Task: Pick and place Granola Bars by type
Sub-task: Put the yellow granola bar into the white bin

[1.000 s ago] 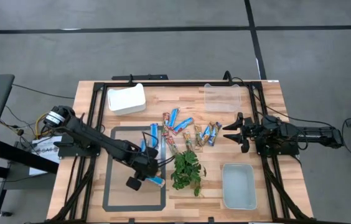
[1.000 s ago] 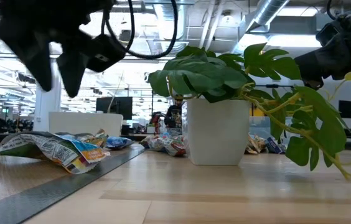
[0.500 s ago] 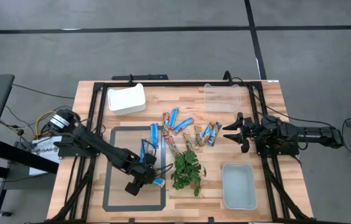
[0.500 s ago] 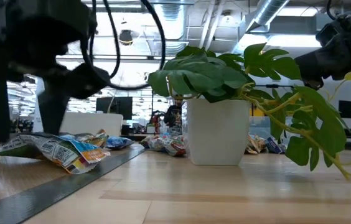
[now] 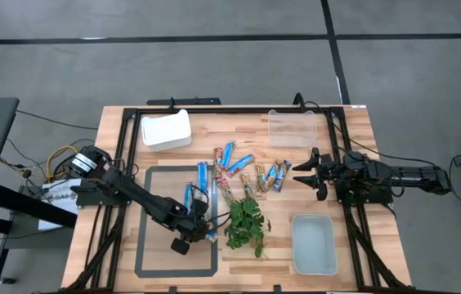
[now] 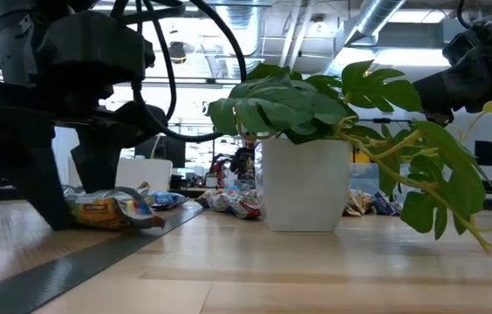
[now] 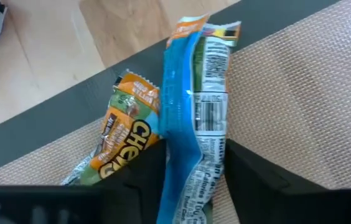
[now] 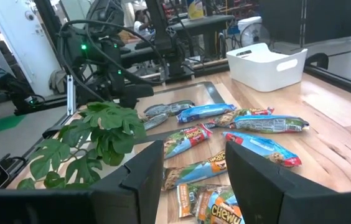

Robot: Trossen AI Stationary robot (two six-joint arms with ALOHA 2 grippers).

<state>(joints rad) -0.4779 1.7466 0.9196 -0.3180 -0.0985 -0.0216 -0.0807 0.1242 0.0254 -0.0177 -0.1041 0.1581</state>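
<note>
High view: my left tool (image 5: 200,235) is down on the grey-bordered tan mat (image 5: 158,204), at 9 o'clock from the green leafy plant sprig (image 5: 246,223). The loose pile of shiny-wrapped granola bars (image 5: 247,170) lies mid-bench. My right tool (image 5: 305,172) waits at 3 o'clock from the pile.

Low view: left fingers stand either side of a crumpled bar (image 6: 111,210).

Left wrist view: fingers spread, straddling a blue-and-white wrapped bar (image 7: 194,124), not yet clenched; an orange bar (image 7: 122,140) touches it.

Right wrist view: fingers apart, empty.

Step judged: grasping. Next: pinch the blue bar alone.
</note>
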